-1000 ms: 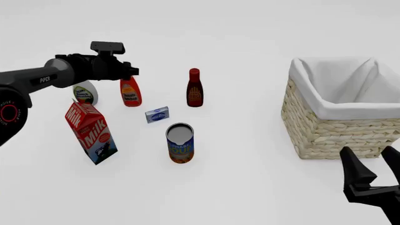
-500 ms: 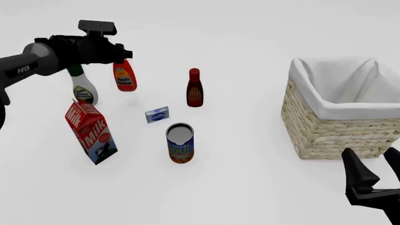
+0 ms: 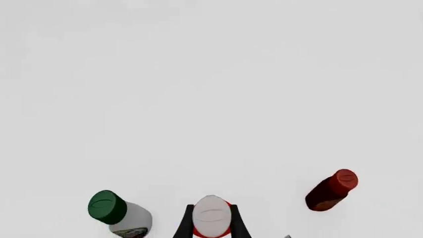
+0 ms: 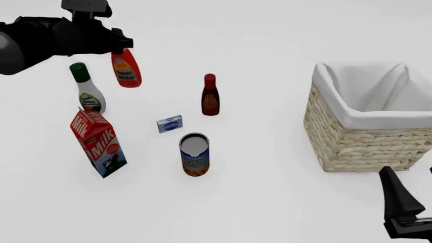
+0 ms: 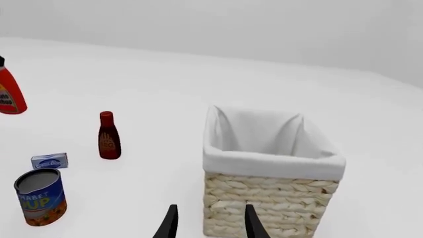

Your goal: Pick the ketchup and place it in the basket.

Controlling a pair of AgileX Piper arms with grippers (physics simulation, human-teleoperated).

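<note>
The left end effector (image 4: 121, 45) grips the ketchup (image 4: 125, 69) at its white cap, the bottle hanging below it, clear of the worktop (image 4: 270, 167). The basket (image 4: 370, 119) stands just beyond the right end effector (image 5: 208, 223), whose fingers are spread, holding nothing.

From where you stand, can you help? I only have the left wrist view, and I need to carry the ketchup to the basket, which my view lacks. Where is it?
Observer: The basket sits far to the right of the front view, well across the table from the ketchup that the left gripper holds.
Operator: Is the bottle off the table?
Observer: Yes, it hangs in the air by its top, above the white bottle.
Operator: Anything inside the basket?
Observer: The right wrist view shows only its white lining.
</note>
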